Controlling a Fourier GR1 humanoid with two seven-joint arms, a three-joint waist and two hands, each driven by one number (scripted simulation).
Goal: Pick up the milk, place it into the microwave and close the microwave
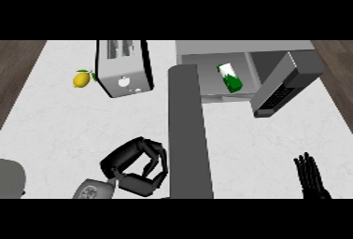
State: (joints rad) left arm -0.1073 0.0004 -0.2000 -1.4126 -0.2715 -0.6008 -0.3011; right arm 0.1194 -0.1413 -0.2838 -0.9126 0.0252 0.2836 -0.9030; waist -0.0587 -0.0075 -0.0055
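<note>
Milk [231,77] already inside microwave [241,51], upper right of frame, door [284,86] open. Left hand [134,165] clenched, empty, lower centre. Right hand [310,176] relaxed, fingers straight, lower right. Next, probably: swing door shut.

left robot hand [134,168] curled empty, right robot hand [312,177] straight

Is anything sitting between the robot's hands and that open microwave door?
Nothing visible blocks the right hand: only counter lies between it and the door. The long grey bar beside the left hand is the door itself.
</note>
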